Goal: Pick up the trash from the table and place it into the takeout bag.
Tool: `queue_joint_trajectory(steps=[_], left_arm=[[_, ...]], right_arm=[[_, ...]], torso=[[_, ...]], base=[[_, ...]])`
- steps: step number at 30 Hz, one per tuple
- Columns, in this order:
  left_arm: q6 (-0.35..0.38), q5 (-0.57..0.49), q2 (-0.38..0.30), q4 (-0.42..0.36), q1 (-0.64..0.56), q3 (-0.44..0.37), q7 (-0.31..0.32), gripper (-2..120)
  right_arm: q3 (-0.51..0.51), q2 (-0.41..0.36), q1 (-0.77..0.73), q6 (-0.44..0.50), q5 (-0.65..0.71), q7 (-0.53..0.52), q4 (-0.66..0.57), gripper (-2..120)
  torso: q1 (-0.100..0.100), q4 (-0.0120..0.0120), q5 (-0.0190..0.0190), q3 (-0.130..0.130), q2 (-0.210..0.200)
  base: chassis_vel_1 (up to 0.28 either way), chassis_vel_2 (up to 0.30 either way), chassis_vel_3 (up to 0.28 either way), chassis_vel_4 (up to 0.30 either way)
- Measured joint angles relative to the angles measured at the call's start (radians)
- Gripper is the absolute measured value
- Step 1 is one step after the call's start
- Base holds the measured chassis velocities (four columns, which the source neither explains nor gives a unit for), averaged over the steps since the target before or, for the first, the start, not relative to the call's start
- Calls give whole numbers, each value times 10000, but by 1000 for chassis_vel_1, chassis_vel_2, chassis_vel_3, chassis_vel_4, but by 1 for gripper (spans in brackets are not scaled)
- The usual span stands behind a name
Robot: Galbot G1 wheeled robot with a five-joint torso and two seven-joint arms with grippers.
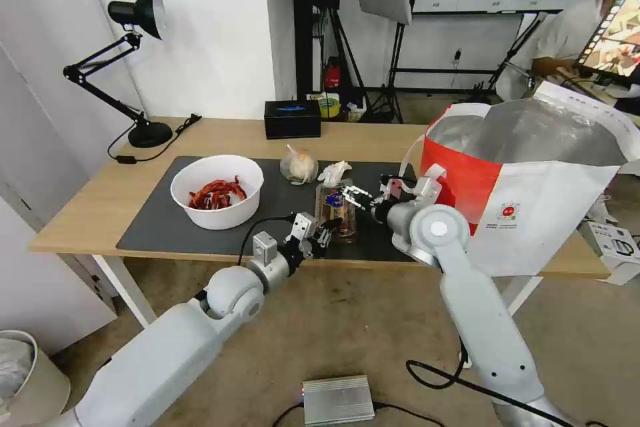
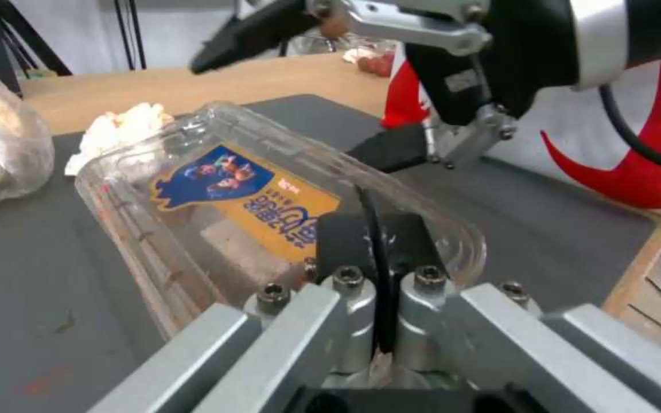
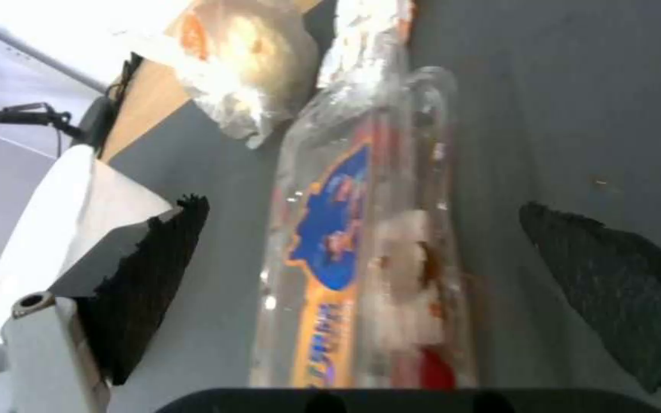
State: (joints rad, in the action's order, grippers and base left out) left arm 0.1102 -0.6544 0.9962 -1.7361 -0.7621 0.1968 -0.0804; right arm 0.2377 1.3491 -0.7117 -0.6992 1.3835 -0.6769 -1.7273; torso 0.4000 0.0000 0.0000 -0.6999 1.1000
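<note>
**Both end effectors at the clamshell tray**

The clear clamshell tray (image 1: pixel 335 211) lies at centre frame in the head view, on the dark mat (image 1: pixel 160 220) of the surface (image 1: pixel 80 213). The left end effector (image 1: pixel 319 232) is pinched closed on the tray's near rim, tilting it. The right end effector (image 1: pixel 355 197) hangs spread wide just above the tray's far end, gripping nothing.

The step in hand looks like securing the tray for lifting. Next it must travel right, up over the rim of the takeout bag (image 1: pixel 533 207), which is tall.

The knotted bag (image 1: pixel 298 165) and tissue (image 1: pixel 334 173) lie just beyond the tray; the white bowl (image 1: pixel 217 190) sits left, well apart.
</note>
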Motion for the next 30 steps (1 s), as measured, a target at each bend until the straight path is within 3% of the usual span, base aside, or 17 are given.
queue_joint_trajectory(steps=[30], left_arm=[[-41, 3, 7, -48, -142, -117, -12, 0]], right_arm=[[-190, 456, 207, -217, -115, -489, 452, 100]], torso=[[0, 0, 1, 0, 0]], base=[[0, 0, 0, 0]])
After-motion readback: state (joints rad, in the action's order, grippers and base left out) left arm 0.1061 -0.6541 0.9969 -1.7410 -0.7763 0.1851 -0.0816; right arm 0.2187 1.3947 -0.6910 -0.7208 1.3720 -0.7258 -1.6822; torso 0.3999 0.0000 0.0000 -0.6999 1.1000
